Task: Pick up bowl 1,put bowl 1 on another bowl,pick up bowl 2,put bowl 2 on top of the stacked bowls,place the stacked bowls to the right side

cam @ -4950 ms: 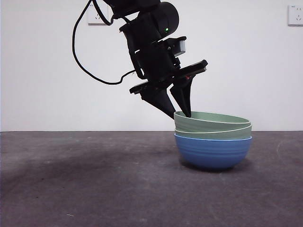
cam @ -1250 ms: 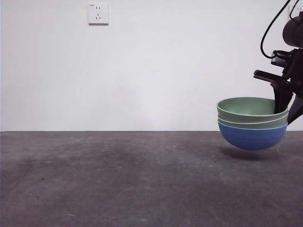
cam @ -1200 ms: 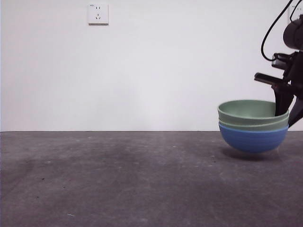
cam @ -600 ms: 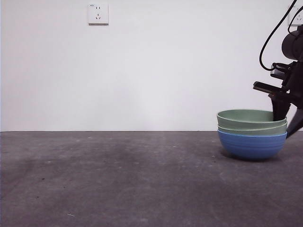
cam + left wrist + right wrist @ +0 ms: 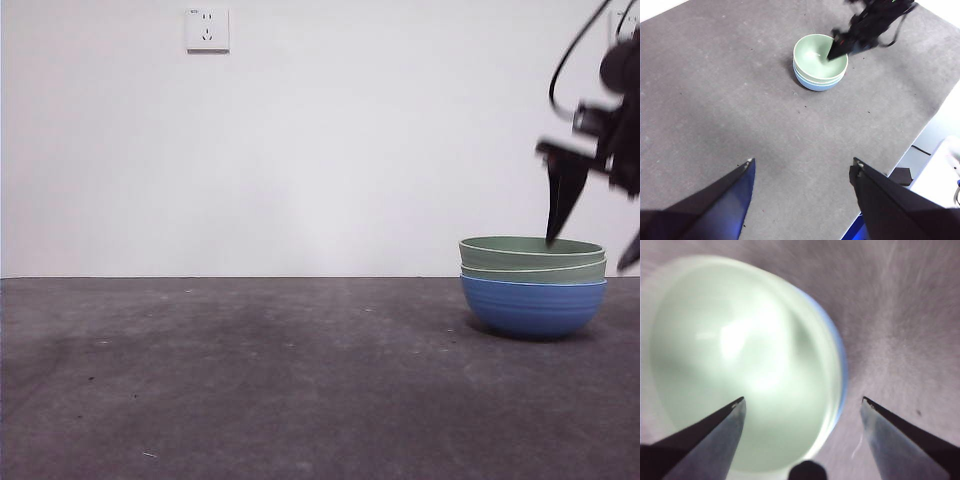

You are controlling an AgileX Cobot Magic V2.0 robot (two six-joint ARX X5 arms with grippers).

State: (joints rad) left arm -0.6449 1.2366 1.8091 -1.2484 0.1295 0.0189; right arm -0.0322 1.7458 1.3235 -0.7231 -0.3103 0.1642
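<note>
Down at table height, the stacked bowls [image 5: 533, 290] sit flat on the dark grey table [image 5: 250, 380] toward the right side of the front view. Two pale green bowls nest one inside the other, their thin pale rims showing as close parallel lines, and both rest in another bowl [image 5: 533, 307], the blue one, whose outside carries faint horizontal ribs. Above the stack's right rim hangs the right gripper [image 5: 592, 238], dark and blurred; its two jaws are spread wide, one tip over the green rim and the other beyond the stack's right edge, neither touching the bowls. A white wall socket [image 5: 207, 29] sits high on the wall behind.

From the left wrist, the left gripper [image 5: 802, 167] shows its jaws parted and holding nothing, well apart from the stack. The stacked bowls [image 5: 820, 62] appear far off on the table, the top green bowl round and smooth inside, a sliver of blue showing beneath it. The other arm's gripper [image 5: 846, 46] reaches over the stack's rim.

From the right wrist, the picture is smeared. The right gripper [image 5: 802, 402] has its jaws released and spread, with the top green bowl [image 5: 740, 365] below one of them and a thin blue edge [image 5: 841, 365] of the lowest bowl curving beside it.
</note>
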